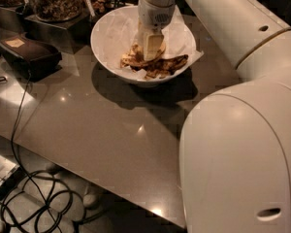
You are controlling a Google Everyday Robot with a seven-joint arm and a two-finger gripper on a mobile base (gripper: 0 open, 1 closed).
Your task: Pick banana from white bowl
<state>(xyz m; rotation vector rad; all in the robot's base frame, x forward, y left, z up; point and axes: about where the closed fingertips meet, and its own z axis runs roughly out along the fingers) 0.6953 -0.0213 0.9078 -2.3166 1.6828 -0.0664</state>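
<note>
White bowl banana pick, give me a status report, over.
Gripper down inside white bowl, tip at the banana. Banana brown, lying on paper liner, not lifted. Nothing blocking the bowl.

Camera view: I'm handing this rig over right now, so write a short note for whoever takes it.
Gripper: down inside the bowl, tip at the banana pieces; whether it holds one cannot be told.
Bowl: paper-lined, on the table, at its far side.
Banana: brown pieces lying in the bowl's bottom, not lifted.
Done: the reach into the bowl.
Left: secure a piece and lift it clear of the rim.
</note>
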